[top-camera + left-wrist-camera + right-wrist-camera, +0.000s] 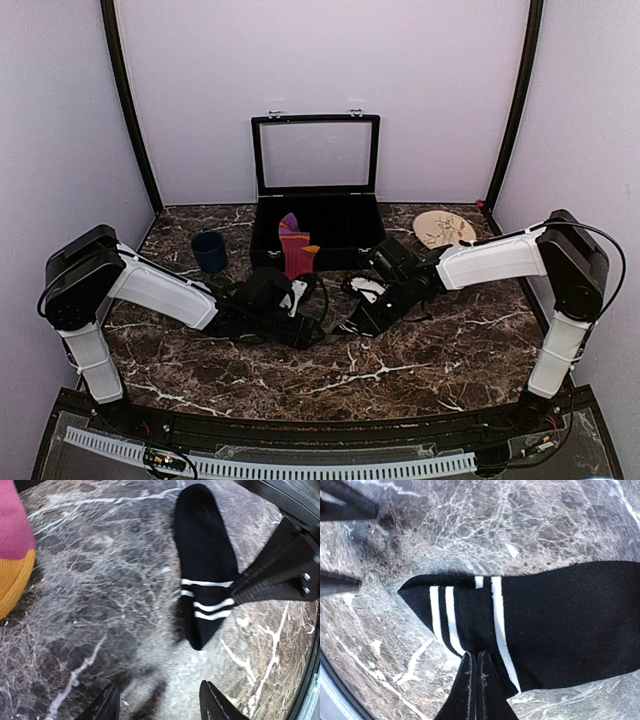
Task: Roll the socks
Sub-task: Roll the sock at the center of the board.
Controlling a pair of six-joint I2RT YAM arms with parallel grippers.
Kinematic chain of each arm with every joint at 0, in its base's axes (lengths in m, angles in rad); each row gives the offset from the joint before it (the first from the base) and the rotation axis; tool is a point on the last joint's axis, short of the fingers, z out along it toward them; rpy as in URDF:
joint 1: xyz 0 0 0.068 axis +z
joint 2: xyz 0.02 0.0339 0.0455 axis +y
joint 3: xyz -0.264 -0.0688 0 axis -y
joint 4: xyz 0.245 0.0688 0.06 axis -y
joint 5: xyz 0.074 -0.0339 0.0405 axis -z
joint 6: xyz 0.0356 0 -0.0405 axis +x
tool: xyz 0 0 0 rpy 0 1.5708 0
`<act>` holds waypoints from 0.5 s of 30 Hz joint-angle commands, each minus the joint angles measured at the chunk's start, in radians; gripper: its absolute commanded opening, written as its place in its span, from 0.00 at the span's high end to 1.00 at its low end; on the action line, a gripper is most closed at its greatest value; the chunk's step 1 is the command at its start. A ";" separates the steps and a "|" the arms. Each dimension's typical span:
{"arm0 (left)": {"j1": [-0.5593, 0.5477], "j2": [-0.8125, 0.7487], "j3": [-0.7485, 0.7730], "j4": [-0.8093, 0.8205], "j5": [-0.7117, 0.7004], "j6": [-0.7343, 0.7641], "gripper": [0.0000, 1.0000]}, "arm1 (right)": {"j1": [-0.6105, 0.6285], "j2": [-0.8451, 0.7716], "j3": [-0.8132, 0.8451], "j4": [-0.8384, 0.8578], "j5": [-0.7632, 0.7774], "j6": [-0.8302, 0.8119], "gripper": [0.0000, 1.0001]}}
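The black sock with white stripes (205, 555) lies flat on the marble table; it also shows in the right wrist view (555, 620). My right gripper (475, 667) is shut on the striped cuff edge of the black sock, and its fingers (272, 577) reach in from the right in the left wrist view. My left gripper (160, 705) is open and empty, just short of the cuff's pointed end. The pinkish-red sock with an orange toe (295, 250) hangs over the box front; its edge shows in the left wrist view (14, 535).
An open black box (316, 205) with a raised clear lid stands at the back centre. A dark blue cup (209, 250) stands left of it. A round wooden plate (443, 228) lies at the back right. Both arms meet mid-table.
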 commanded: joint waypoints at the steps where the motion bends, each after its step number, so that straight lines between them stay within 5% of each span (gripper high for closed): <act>1: -0.013 -0.059 -0.023 0.051 0.005 0.031 0.43 | -0.033 -0.030 0.028 -0.001 -0.075 0.041 1.00; 15: -0.029 0.016 0.082 0.048 0.001 0.085 0.43 | -0.134 -0.026 -0.022 0.050 -0.205 0.104 1.00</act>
